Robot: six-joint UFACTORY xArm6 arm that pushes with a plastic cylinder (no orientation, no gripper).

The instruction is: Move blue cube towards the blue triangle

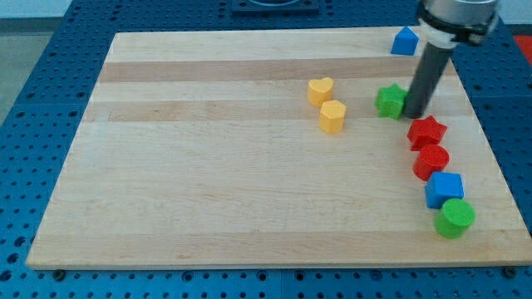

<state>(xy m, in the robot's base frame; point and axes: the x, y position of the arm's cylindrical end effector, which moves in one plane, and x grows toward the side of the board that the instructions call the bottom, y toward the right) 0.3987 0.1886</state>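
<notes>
The blue cube (444, 189) sits near the board's right edge, low in the view, between a red cylinder (431, 161) above it and a green cylinder (455, 218) below it. The blue triangle (405, 41) stands at the board's top right. My tip (413, 115) rests on the board just right of a green star (390, 101), touching or nearly touching it, and just above-left of a red star (426, 131). The tip is well above the blue cube and below the blue triangle.
A yellow heart (320, 90) and a yellow hexagonal block (332, 116) lie left of the green star, near the board's upper middle. The wooden board (208, 166) lies on a blue perforated table; its right edge runs close to the column of blocks.
</notes>
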